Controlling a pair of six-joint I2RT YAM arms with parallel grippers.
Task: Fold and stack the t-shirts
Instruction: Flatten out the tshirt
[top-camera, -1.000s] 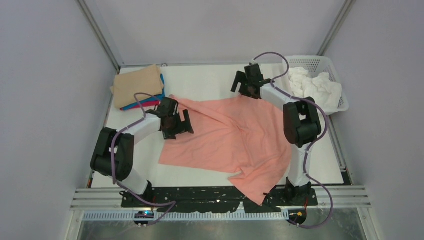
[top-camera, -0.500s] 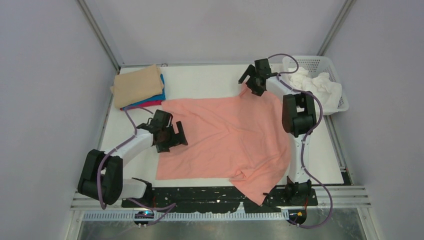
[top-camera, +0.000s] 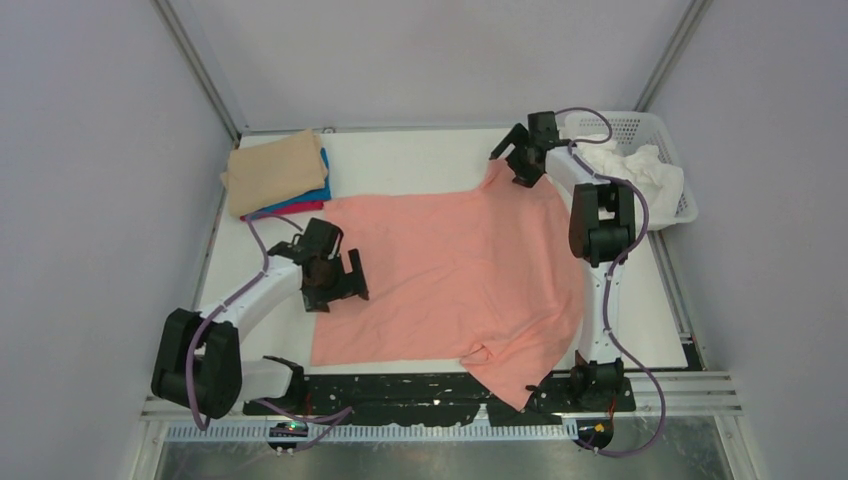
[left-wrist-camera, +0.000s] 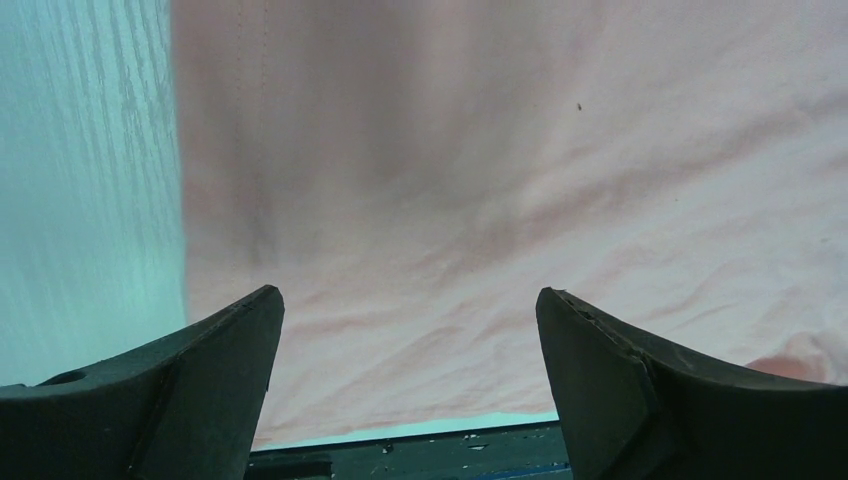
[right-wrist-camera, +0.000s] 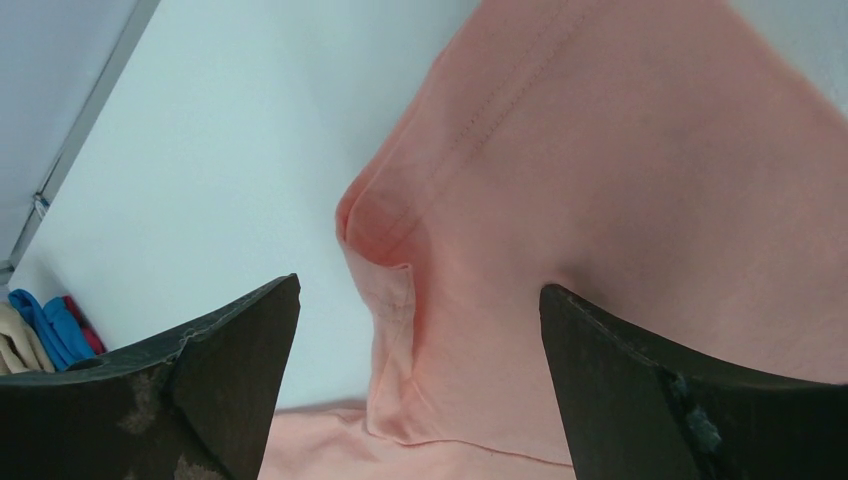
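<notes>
On the counter (top-camera: 420, 165), we see the pink shirt (top-camera: 450, 270) lying flatter than a second ago, its far corner drawn toward the basket (top-camera: 645, 135); both sets of jaws stand apart, empty, so folding can likely begin.

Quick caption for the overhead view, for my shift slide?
Open left gripper and open right gripper hover over the spread salmon-pink t-shirt; folded stack sits far left.

A white lattice basket (top-camera: 642, 123) holding crumpled white cloth (top-camera: 645, 178) sits far right on the table (top-camera: 420, 160).
</notes>
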